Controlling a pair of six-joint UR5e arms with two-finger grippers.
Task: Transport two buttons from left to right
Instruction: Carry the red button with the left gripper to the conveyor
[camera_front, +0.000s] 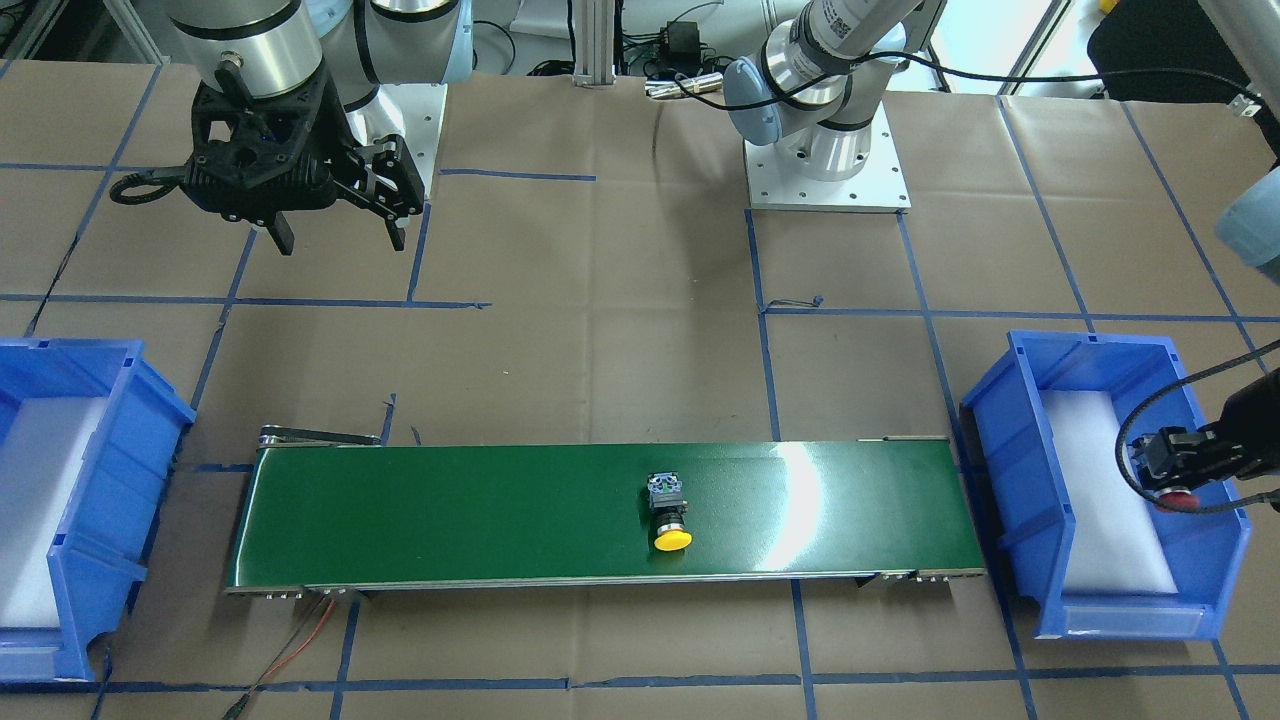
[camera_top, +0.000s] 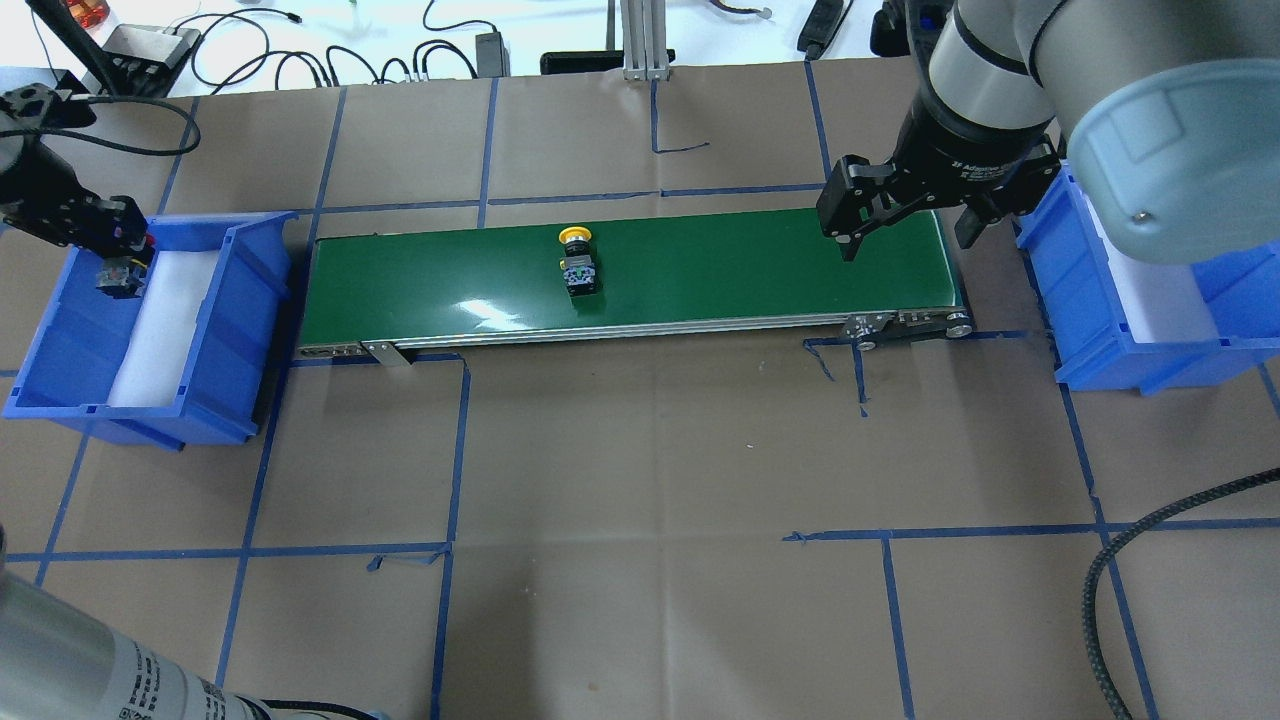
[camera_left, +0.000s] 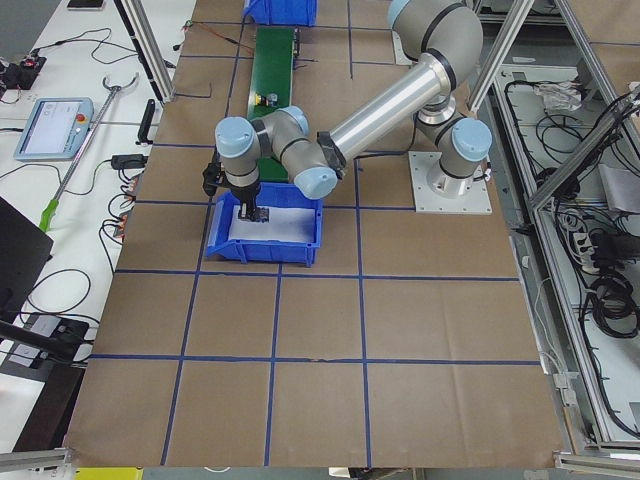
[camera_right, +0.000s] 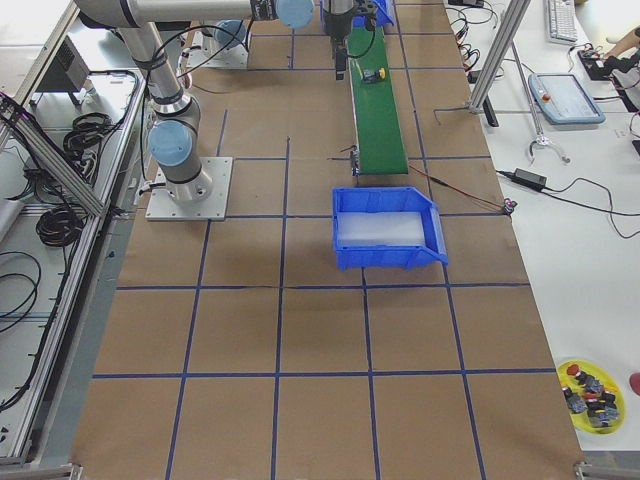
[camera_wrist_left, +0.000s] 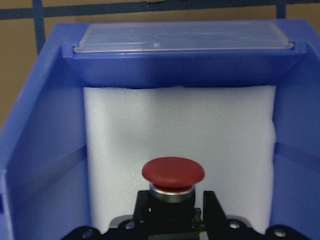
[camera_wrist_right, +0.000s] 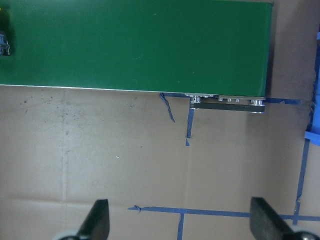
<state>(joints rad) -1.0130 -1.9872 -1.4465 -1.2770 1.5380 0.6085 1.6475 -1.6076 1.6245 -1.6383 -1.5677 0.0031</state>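
A bench covered in brown paper carries a grid of blue tape lines. A green conveyor belt lies lengthwise across its middle. Off each end of the belt stands an open blue bin, one at the robot's left and one at its right, each lined with white foam. Black cables trail along the far edge. Beside the bench, a teach pendant lies on a white side table, and a yellow dish holds small parts.
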